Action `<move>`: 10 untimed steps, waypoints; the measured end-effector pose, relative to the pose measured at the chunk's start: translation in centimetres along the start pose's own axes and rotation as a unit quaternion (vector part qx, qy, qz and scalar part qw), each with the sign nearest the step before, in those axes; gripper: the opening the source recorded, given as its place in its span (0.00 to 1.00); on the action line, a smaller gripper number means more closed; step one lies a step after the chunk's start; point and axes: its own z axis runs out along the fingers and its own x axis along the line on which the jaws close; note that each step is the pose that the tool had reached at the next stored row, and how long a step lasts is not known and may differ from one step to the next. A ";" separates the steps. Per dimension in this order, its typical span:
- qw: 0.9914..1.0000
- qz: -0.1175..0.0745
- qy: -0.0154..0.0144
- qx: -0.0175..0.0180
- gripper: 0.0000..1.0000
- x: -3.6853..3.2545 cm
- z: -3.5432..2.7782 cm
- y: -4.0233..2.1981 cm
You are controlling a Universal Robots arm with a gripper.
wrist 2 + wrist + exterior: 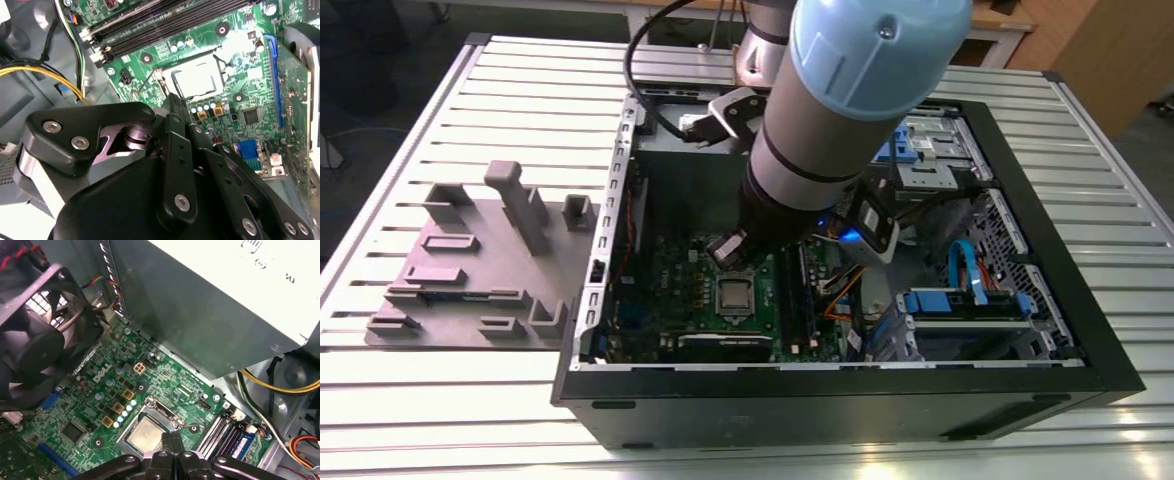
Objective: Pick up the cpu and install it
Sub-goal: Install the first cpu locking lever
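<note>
The cpu is a small silvery square lying flat in the socket of the green motherboard inside the open computer case. It also shows in both wrist views, as the cpu and the cpu. My gripper hangs inside the case just above the socket's far edge. In both wrist views the black fingers stand pressed together with nothing between them, and the gripper tip is beside the chip's edge, not around it.
A grey power supply box and a black fan flank the board. Memory slots, yellow cables and blue drive parts crowd the case. A grey parts fixture stands on the slatted table at the exterior view's left.
</note>
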 end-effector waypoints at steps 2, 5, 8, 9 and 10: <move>1.000 0.000 0.000 0.000 0.11 -0.01 -0.25 0.05; 1.000 0.000 -0.001 0.001 0.11 -0.04 -0.74 0.17; 1.000 -0.001 -0.002 0.001 0.11 -0.11 -1.00 0.23; 1.000 0.000 -0.002 0.001 0.11 -0.14 -1.00 0.22; 1.000 0.000 -0.002 0.001 0.11 -0.22 -1.01 0.15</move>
